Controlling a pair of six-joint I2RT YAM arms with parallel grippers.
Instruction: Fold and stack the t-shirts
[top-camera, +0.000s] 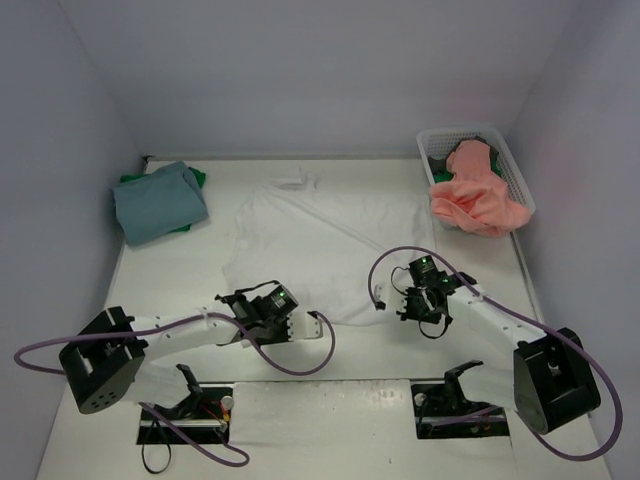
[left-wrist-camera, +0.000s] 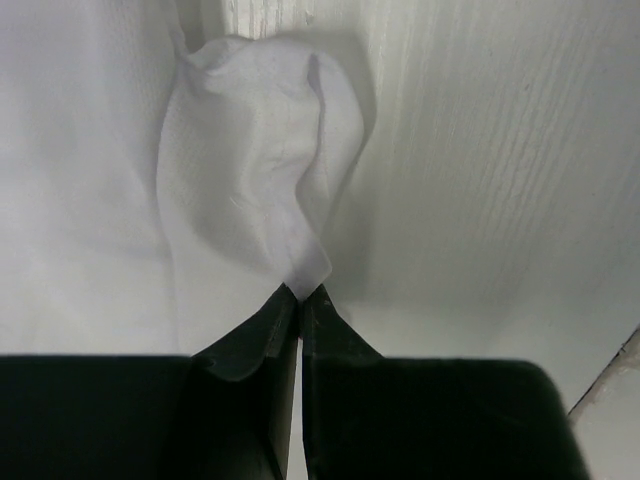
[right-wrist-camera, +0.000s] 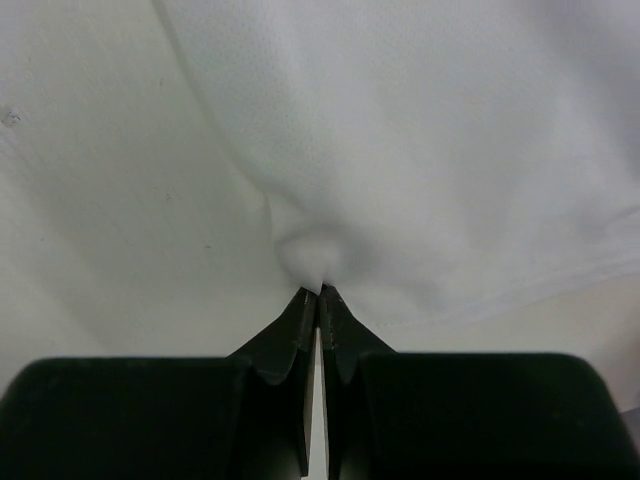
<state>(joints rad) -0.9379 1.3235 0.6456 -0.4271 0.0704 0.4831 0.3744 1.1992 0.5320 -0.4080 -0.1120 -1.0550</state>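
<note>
Inside both closed jaws: near edge of white t-shirt (top-camera: 320, 240).

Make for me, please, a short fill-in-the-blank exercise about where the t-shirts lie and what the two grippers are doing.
1. The salmon pink t-shirt hangs over the rim of the white mesh basket at the far ____ of the table.
2. The folded light blue t-shirt lies ____ (on or under) the green t-shirt.
3. The left gripper and the right gripper each pinch the near hem of the white t-shirt; their jaws are ____ (open or shut).
Missing words: right; on; shut.
</note>
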